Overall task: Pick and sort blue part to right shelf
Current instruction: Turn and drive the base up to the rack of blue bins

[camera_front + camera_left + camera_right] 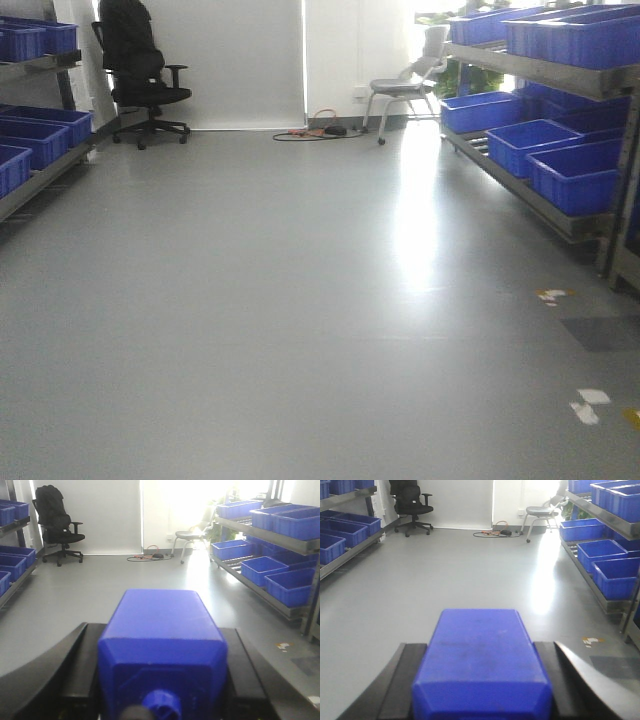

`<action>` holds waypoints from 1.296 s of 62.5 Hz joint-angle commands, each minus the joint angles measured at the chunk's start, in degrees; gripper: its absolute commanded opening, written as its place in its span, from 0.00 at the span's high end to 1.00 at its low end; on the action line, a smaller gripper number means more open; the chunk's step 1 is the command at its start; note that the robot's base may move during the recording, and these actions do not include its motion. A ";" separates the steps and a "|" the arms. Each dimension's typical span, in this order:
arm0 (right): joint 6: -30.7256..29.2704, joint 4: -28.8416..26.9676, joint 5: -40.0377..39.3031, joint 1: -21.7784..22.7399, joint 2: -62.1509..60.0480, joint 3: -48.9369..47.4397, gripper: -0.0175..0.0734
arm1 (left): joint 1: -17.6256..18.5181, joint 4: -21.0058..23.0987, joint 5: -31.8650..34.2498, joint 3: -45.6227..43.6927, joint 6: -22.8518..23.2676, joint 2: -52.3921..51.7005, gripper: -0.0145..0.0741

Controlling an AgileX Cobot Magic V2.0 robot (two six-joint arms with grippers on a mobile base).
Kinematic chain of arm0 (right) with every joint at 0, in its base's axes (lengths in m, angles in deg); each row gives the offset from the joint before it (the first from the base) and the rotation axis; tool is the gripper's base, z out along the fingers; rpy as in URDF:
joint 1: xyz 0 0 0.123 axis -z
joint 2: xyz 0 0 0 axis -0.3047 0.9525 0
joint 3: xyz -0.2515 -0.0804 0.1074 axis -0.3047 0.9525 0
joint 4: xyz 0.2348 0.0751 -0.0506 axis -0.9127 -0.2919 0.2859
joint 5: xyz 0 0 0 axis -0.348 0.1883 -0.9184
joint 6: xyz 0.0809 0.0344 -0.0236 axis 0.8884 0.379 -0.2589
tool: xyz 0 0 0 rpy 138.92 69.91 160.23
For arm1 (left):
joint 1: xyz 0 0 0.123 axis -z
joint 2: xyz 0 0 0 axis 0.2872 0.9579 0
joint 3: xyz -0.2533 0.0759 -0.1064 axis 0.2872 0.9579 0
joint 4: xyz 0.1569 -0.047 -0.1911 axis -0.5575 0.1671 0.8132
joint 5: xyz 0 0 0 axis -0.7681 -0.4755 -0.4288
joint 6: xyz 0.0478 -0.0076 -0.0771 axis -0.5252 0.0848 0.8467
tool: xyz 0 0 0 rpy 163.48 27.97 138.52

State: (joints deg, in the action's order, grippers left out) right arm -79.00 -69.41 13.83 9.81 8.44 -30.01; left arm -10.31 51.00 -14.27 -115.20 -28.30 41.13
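Hidden: both parts' near ends run off the frame's bottom edge.
Left gripper (161, 630): your black fingers (75, 675) clamp the left blue part (162, 625) on both flanks.
Right gripper (481, 647): fingers (402, 685) pressed against the right blue part (480, 650), held above the floor (300, 300).
Right shelf (545, 205): blue bins (575, 175), contents unreadable.

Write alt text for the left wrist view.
A blue part, held between the left gripper's black fingers, fills the lower frame. Behind it, grey floor runs to a black office chair at far left and a grey chair by a bright window, with shelves of blue bins along both sides.
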 commanded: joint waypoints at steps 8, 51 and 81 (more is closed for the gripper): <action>-0.14 0.61 -5.31 0.30 0.41 -1.88 0.40 | 0.17 0.27 5.36 -1.75 0.08 1.03 0.46; -0.14 0.61 -5.31 0.30 0.41 -1.88 0.40 | 0.17 0.27 5.36 -1.75 0.08 1.03 0.46; -0.14 0.61 -5.31 0.30 0.48 -1.88 0.40 | 0.17 0.27 5.36 -1.75 0.08 1.03 0.46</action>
State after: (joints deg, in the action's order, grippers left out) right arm -79.00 -69.41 13.92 9.81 8.44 -30.01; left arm -10.31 51.00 -14.38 -115.20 -28.30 41.13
